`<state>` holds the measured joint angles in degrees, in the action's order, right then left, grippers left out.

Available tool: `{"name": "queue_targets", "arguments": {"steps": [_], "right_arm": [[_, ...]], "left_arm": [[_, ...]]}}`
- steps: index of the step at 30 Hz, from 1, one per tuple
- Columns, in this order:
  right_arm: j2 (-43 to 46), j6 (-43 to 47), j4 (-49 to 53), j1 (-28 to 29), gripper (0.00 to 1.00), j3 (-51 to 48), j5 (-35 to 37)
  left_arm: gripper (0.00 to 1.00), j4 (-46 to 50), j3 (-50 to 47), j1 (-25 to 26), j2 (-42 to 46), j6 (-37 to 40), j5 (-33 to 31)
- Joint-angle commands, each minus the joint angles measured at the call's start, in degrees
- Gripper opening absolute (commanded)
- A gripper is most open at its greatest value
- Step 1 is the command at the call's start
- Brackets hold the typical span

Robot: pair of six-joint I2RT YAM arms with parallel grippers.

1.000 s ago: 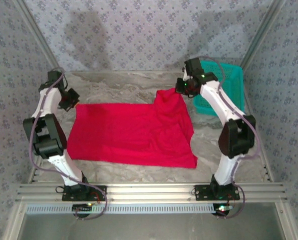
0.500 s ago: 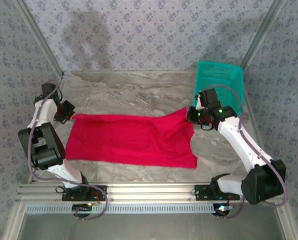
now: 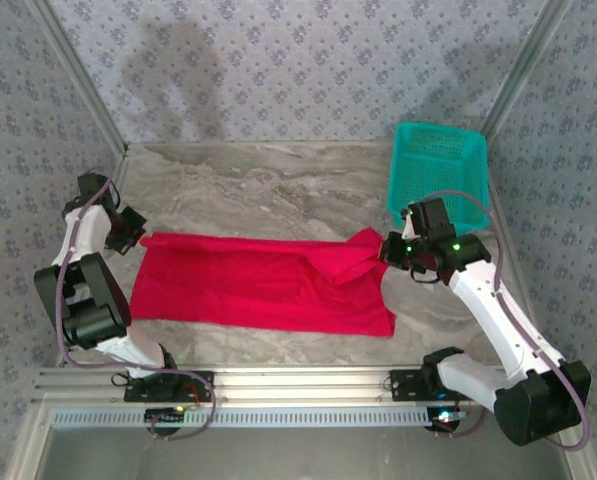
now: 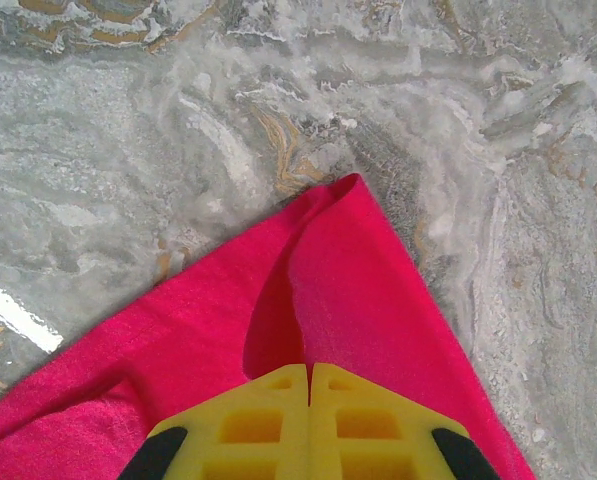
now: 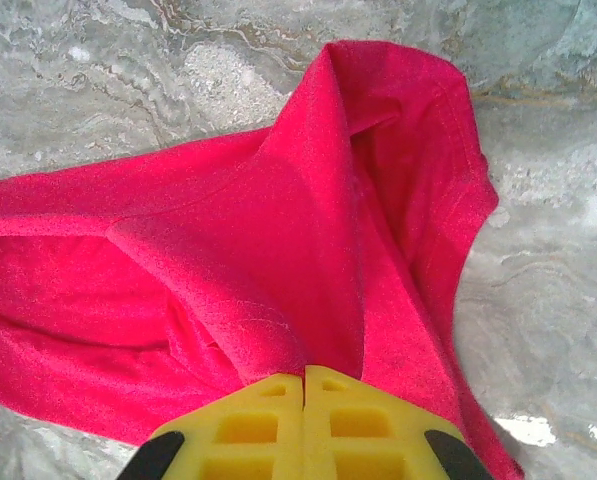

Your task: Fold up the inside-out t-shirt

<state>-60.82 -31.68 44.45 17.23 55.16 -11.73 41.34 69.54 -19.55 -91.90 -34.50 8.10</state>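
The inside-out t-shirt [image 3: 258, 285] is bright red cloth lying across the middle of the marble table, its far edge pulled toward the near side. My left gripper [image 3: 138, 238] is shut on its far left corner [image 4: 328, 260], low over the table. My right gripper [image 3: 386, 250] is shut on a bunched fold at the far right corner [image 5: 318, 230], where the cloth [image 3: 353, 255] rises in a ridge. In both wrist views the yellow fingers [image 4: 268, 420] [image 5: 358, 425] press together with red cloth coming out from between them.
A teal mesh basket [image 3: 438, 175] stands at the back right, just behind my right arm. Bare marble table [image 3: 258, 190] lies beyond the shirt, and patterned walls close in the back and sides. A metal rail [image 3: 298, 385] runs along the near edge.
Both grippers have come down and toward the near side with the shirt's far corners. The raised right corner is still held up, and the shirt's far edge now lies nearer the front.
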Motion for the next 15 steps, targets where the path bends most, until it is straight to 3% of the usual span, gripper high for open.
{"name": "queue_targets", "arguments": {"steps": [1, 15], "right_arm": [[1.8, -2.5, 2.9, -0.3, 0.0, 0.6, -1.5], [10.2, -7.7, 7.3, 0.0, 0.0, -5.6, -1.4]], "left_arm": [[0.0, 0.6, -1.0, -0.6, 2.4, 0.7, -0.6], [0.0, 1.7, -3.8, -1.2, 4.8, 0.8, -1.1]]}}
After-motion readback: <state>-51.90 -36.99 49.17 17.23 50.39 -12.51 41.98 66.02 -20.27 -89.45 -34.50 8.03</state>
